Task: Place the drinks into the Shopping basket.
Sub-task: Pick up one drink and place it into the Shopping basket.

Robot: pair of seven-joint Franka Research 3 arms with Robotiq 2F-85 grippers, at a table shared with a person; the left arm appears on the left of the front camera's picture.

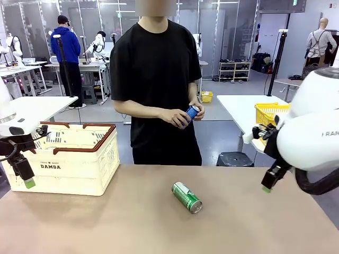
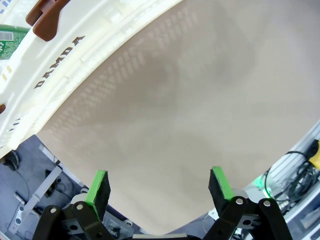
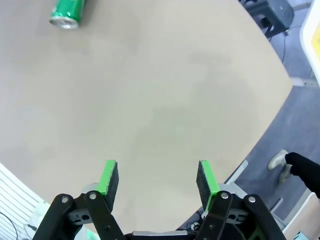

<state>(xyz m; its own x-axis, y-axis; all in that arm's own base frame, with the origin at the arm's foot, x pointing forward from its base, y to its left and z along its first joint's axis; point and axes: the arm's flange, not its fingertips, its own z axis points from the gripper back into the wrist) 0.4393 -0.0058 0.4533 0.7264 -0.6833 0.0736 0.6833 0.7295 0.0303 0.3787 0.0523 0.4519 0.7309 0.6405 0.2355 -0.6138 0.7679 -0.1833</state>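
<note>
A green drink can (image 1: 186, 197) lies on its side near the middle of the tan table (image 1: 106, 227), its silver end turned toward the near right. It is well apart from both grippers. The right gripper (image 1: 267, 186) hangs above the table's right side, and in its wrist view the can (image 3: 68, 12) sits far off at the top left edge, partly cut off. That gripper (image 3: 156, 180) has its green pads spread wide with nothing between them.

A blue drink can (image 1: 192, 112) is held in the hands (image 1: 183, 117) of a person standing at the far side; the fingers hide most of it and its lettering cannot be read.

The Shopping basket (image 1: 63, 159) stands at the far left of the table, cream with a brown rim, "DAMDA" on its near side. The left gripper (image 1: 27, 182) hangs just in front of its near left corner. Seen from the wrist, this gripper (image 2: 157, 187) is also spread apart and holds nothing, with the basket wall (image 2: 75, 60) curving across the top left. A green can inside the basket is partly cut off at that edge.

Count: three cans, one cream basket, and one yellow basket (image 1: 267, 112) on a table far right.
</note>
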